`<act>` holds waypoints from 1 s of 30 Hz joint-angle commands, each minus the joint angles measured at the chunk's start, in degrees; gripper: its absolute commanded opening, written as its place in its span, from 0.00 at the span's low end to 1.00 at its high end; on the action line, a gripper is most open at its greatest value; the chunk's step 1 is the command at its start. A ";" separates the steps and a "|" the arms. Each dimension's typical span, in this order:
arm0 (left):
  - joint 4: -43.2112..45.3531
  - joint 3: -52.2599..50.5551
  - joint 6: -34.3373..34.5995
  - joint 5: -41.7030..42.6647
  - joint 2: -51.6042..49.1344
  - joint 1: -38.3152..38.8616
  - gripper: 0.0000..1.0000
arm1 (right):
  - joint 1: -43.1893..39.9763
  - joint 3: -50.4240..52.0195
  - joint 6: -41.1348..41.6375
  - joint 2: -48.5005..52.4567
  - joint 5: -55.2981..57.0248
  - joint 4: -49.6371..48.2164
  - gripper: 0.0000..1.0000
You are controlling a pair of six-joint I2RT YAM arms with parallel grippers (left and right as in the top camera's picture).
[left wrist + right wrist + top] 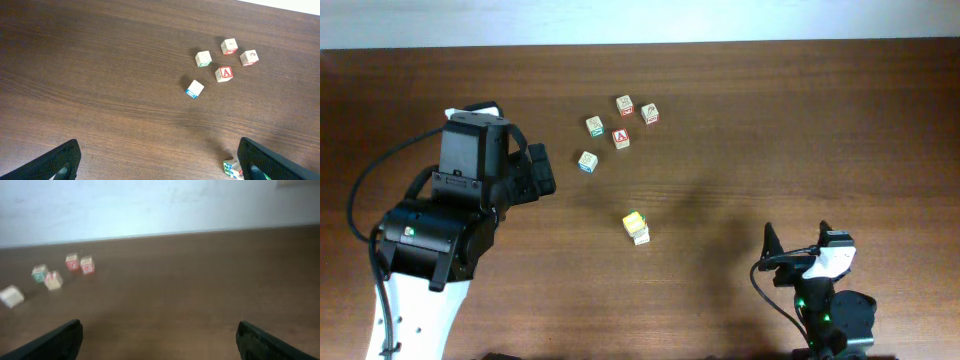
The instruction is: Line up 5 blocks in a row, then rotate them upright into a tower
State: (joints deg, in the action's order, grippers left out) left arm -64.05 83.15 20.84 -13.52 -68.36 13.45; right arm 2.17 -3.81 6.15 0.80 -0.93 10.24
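**Handling the blocks (595,125): light, hard**

Both gape empty: left pincer (160,167), right pincer (160,342). Loose cluster on the tabletop (770,120); blue-faced block (587,161) nearest my left, yellow-green block (634,220) perched atop another. I'd judge smooth rigid wood; pinch opposite flat faces squarely.

The tabletop (770,120) is dark brown wood with fine streaked grain, smooth, with a low satin sheen. The alphabet blocks (587,161) are pale wood, matt, with colour printed on their faces. The yellow-green block (633,222) has a fully coloured top. The red "A" cube (621,139) is the same light wood. The left claw (542,172) and the right claw (159,324) look like matt black plastic. The left arm's lower shell (410,320) is smooth white plastic, and its upper housing (470,150) is black and slightly glossy. The wall (150,205) looks pale and matt.
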 commanded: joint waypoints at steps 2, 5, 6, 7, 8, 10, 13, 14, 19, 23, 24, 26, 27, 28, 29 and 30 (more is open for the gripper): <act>0.09 0.46 0.57 0.42 0.33 -0.22 0.99 | -0.33 3.50 -0.20 -0.61 1.62 -8.59 0.98; 0.07 0.46 0.57 0.42 0.33 -0.22 0.99 | -0.33 3.50 -0.17 -0.61 2.19 -5.38 0.98; 0.09 0.46 0.57 0.42 0.33 -0.22 0.99 | -0.33 3.50 -0.17 -0.59 2.03 -5.62 0.98; 0.07 0.46 0.57 0.42 0.28 -0.22 0.99 | -0.33 3.50 -0.15 -0.59 1.81 -5.62 0.98; 0.09 0.46 0.57 0.42 0.28 -0.22 0.99 | -0.33 3.50 -0.15 -0.33 1.62 -5.62 0.98; 0.07 0.46 0.57 0.42 0.31 -0.22 0.99 | -0.33 3.50 -0.15 -0.28 1.62 -5.62 0.98; 0.09 0.46 0.57 0.42 0.28 -0.22 0.99 | -0.33 3.50 -0.15 -0.28 1.62 -5.62 0.98; 0.09 0.46 0.57 0.42 0.28 -0.22 0.99 | -0.33 3.50 -0.15 -0.28 1.62 -5.64 0.98; 0.07 0.46 0.57 0.42 0.28 -0.22 0.99 | -0.33 3.50 -0.15 -0.28 1.62 -5.62 0.98; 0.07 0.46 0.57 0.42 0.28 -0.22 0.99 | -0.33 3.50 -0.15 -0.28 1.62 -5.62 0.98; 0.07 0.46 0.57 0.42 0.28 -0.22 0.99 | -0.33 3.50 -0.15 -0.28 1.62 -5.62 0.98; 0.09 0.46 0.57 0.42 0.28 -0.22 0.99 | -0.33 3.50 -0.15 -0.28 1.62 -5.62 0.98; 0.09 0.46 0.57 0.42 0.28 -0.22 0.99 | -0.33 3.50 -0.15 -0.28 1.62 -5.62 0.98; 0.02 0.46 0.57 0.42 0.28 -0.22 0.99 | -0.33 3.50 -0.15 -0.28 1.62 -5.62 0.98; -0.11 0.46 0.57 0.44 0.28 -0.22 0.99 | -0.33 3.50 -0.15 -0.28 1.62 -5.62 0.98; -0.31 0.46 0.52 0.28 0.28 -0.22 0.99 | -0.33 3.50 -0.15 -0.28 1.62 -5.64 0.98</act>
State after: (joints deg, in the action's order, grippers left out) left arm -64.05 83.15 20.84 -13.50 -68.36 13.45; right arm 2.17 -0.93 6.00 0.69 0.16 4.67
